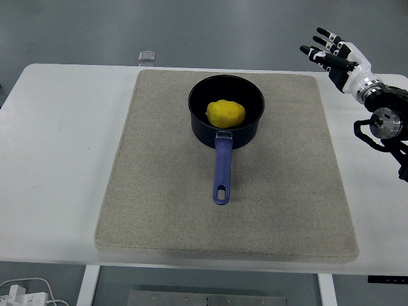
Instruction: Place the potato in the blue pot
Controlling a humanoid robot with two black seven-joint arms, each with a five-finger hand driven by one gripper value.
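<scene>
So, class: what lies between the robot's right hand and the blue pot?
Head view: only bare mat and table lie between the right hand and the blue pot.

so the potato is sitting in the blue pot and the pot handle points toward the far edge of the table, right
Not quite. The potato does sit in the blue pot, but the head view shows the pot handle pointing toward the near edge of the table, not the far one.
</scene>
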